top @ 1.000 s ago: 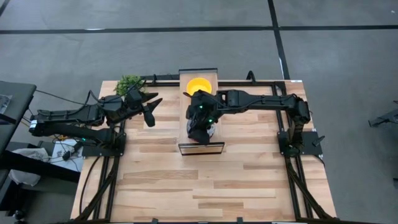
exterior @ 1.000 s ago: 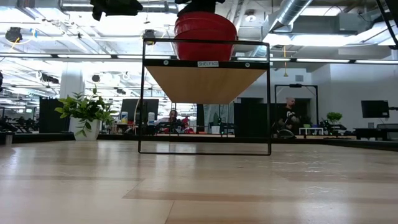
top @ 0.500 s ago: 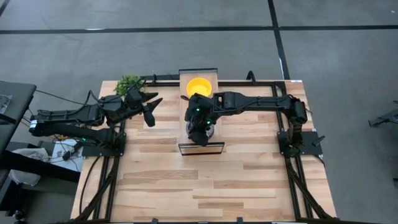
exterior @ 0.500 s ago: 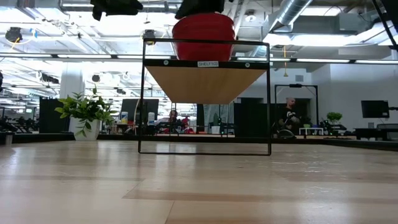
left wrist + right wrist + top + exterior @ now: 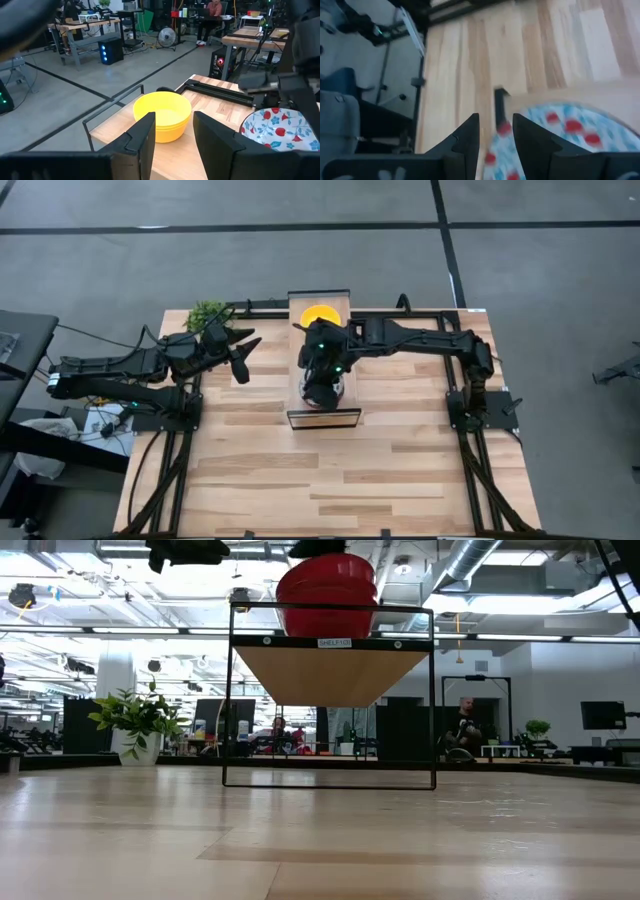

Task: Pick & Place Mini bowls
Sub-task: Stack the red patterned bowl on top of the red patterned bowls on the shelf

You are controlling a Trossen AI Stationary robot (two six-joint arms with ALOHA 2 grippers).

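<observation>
1. My right end effector (image 5: 318, 390) hangs over the small black-framed wooden shelf (image 5: 322, 418), fingers parted narrowly just above the white floral-patterned mini bowls (image 5: 560, 135).
2. The glossy yellow mini bowls (image 5: 162, 116) sit stacked at the shelf's far end.
3. My left end effector (image 5: 243, 356) waits open beside the small green potted plant (image 5: 207, 313) on the light wooden worktop (image 5: 300, 470).

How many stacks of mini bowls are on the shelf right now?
2: a yellow stack at the shelf's far end and a floral stack under the right gripper. Bowls nested inside either stack may be hidden.
</observation>
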